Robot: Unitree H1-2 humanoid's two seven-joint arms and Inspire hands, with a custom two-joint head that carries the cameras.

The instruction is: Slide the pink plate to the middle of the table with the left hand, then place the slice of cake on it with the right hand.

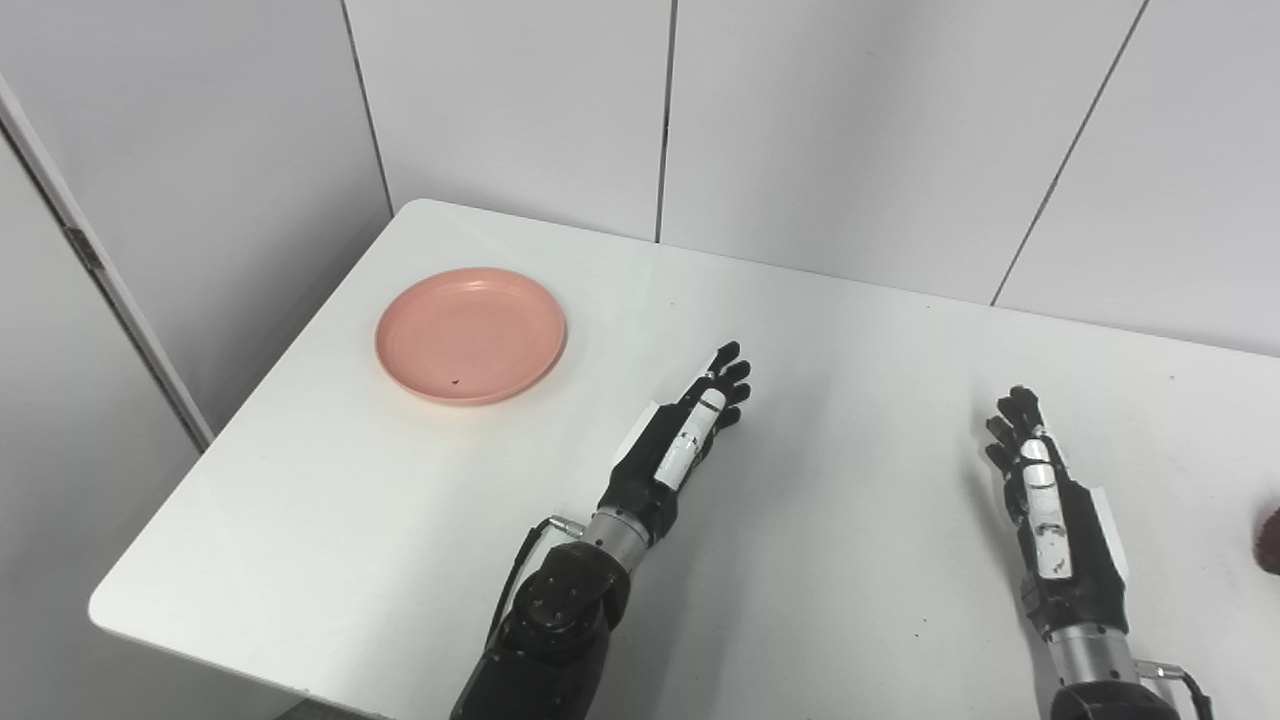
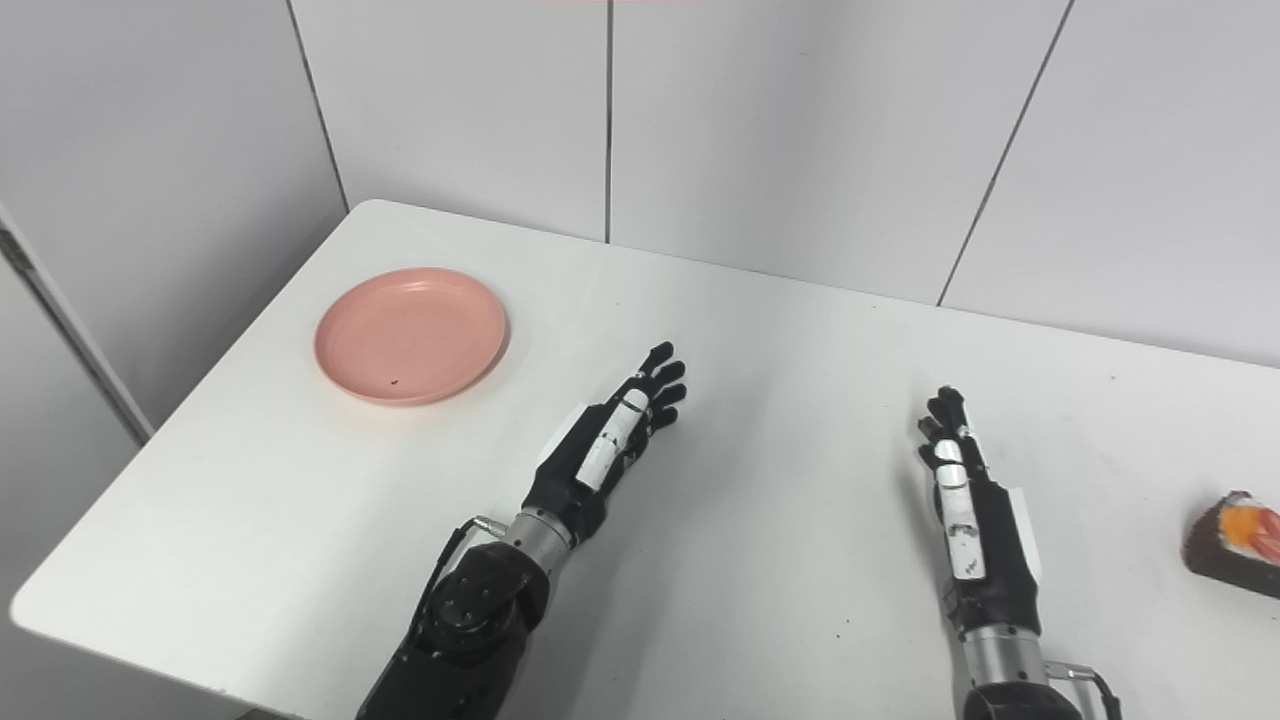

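A round pink plate lies near the table's far left corner, with a small dark speck on its front part. My left hand rests over the middle of the table, to the right of the plate and apart from it, fingers stretched out and holding nothing. My right hand stands open further right, fingers extended. A dark slice of cake with orange topping lies at the far right edge, well to the right of the right hand; in the left eye view only its sliver shows.
The white table has a rounded near-left corner and a left edge close to the plate. White wall panels stand behind its far edge. A grey door frame runs along the left.
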